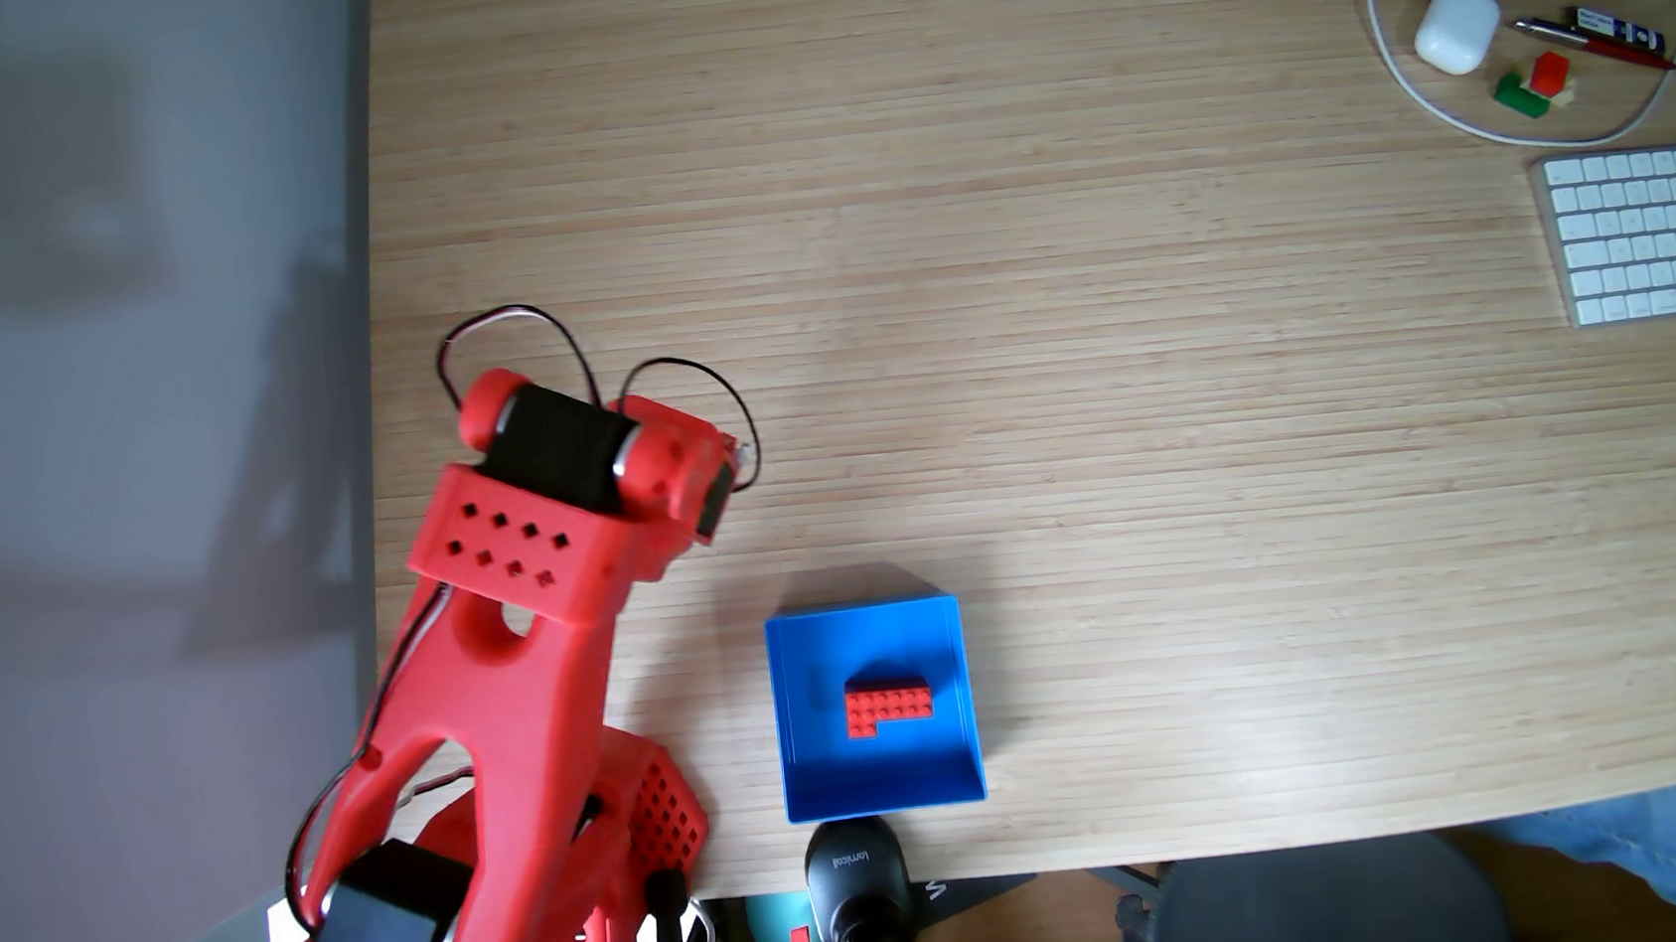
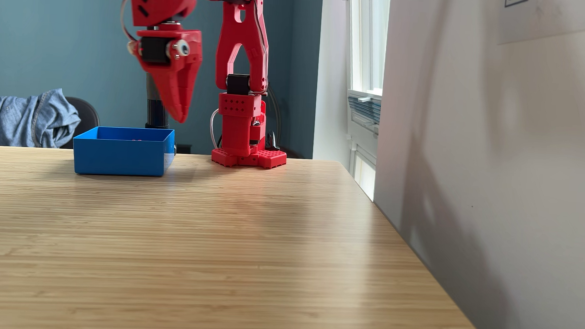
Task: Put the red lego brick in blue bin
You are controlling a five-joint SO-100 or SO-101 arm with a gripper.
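Low in the frame of a fixed view from above, the red lego brick (image 1: 887,705) lies flat on the floor of the blue bin (image 1: 798,723), studs up. From the side, the hand (image 2: 181,117) hangs above the bin's right end, its fingers together and holding nothing, over the wooden surface (image 2: 211,240).

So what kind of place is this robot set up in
Probably a home office or study desk: a white keyboard, pens and a charging cable share the wooden table, beside a window.
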